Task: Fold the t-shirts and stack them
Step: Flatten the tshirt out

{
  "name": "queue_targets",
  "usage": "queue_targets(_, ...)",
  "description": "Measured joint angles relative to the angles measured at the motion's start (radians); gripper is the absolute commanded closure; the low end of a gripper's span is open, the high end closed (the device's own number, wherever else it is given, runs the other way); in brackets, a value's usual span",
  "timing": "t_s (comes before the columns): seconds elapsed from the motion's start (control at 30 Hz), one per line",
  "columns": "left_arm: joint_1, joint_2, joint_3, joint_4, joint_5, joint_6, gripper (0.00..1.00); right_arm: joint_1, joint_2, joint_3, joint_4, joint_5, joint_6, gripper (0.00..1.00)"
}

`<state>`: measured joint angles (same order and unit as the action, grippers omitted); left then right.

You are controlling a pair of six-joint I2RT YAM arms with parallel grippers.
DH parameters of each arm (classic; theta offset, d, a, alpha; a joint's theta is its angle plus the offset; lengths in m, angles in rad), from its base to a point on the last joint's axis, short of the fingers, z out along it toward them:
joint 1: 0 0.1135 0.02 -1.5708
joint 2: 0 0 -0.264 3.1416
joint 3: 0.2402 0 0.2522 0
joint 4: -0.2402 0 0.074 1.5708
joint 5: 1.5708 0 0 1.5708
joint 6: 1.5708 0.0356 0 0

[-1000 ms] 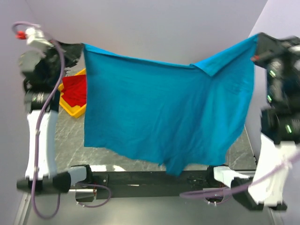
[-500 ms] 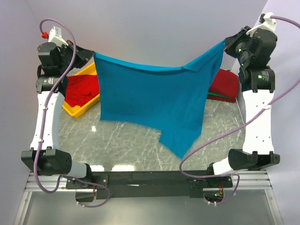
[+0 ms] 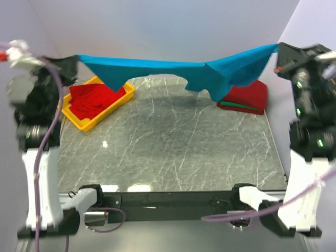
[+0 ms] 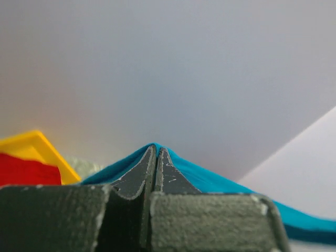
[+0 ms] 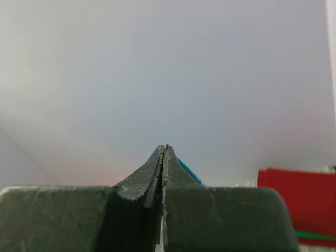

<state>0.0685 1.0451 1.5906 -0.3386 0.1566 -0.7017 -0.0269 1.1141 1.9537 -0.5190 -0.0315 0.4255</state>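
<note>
Teal t-shirt (image 3: pixel 157 68) strung taut in air above far worktop (image 3: pixel 173 152). Left pincer (image 4: pixel 156 152) clamped on one corner, right pincer (image 5: pixel 164 149) on other; I judge that spreads cloth flat for laydown. Folded red stack (image 3: pixel 247 94) sits far right, more red shirts (image 3: pixel 97 100) in yellow tray (image 3: pixel 84 123) left.

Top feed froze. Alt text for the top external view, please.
Both grippers hold the teal-blue t-shirt stretched in the air over the far side of the table, left gripper at one end, right gripper at the other. Red shirts lie in a yellow tray far left; a folded red stack sits far right.
</note>
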Motion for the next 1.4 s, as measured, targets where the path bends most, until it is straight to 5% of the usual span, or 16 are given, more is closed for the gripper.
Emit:
queue_targets(0.4, -0.011, -0.240, 0.045, 0.000, -0.237, 0.073, 1.00, 0.000, -0.121, 0.228, 0.026, 0.066, -0.028, 1.00)
queue_targets(0.67, -0.015, -0.222, -0.074, 0.030, -0.231, 0.069, 1.00, 0.000, -0.095, 0.133, 0.082, 0.069, -0.026, 1.00)
queue_targets(0.93, -0.017, 0.079, -0.273, 0.128, -0.155, 0.091, 0.98, 0.001, 0.192, -0.070, 0.151, 0.079, -0.021, 1.00)
queue_targets(0.97, -0.017, 0.151, -0.291, 0.142, -0.144, 0.099, 0.94, 0.002, 0.251, -0.072, 0.152, 0.085, -0.017, 1.00)
queue_targets(1.03, -0.017, 0.311, -0.300, 0.139, -0.119, 0.121, 0.70, 0.004, 0.411, -0.068, 0.129, 0.100, 0.001, 1.00)
queue_targets(1.1, -0.017, 0.483, -0.284, 0.118, -0.098, 0.143, 0.45, 0.006, 0.556, -0.045, 0.085, 0.116, 0.019, 0.81)
queue_targets(1.13, -0.017, 0.560, -0.266, 0.095, -0.091, 0.152, 0.40, 0.006, 0.638, -0.022, 0.060, 0.122, 0.031, 0.59)
queue_targets(1.17, -0.017, 0.629, -0.247, 0.076, -0.083, 0.156, 0.24, 0.007, 0.706, -0.002, 0.037, 0.125, 0.039, 0.37)
queue_targets(1.23, -0.017, 0.718, -0.222, 0.046, -0.068, 0.170, 0.13, 0.010, 0.840, 0.051, -0.030, 0.124, 0.052, 0.16)
queue_targets(1.4, -0.028, 0.764, -0.133, -0.026, -0.035, 0.173, 0.11, 0.019, 0.914, 0.039, -0.107, 0.111, 0.053, 0.12)
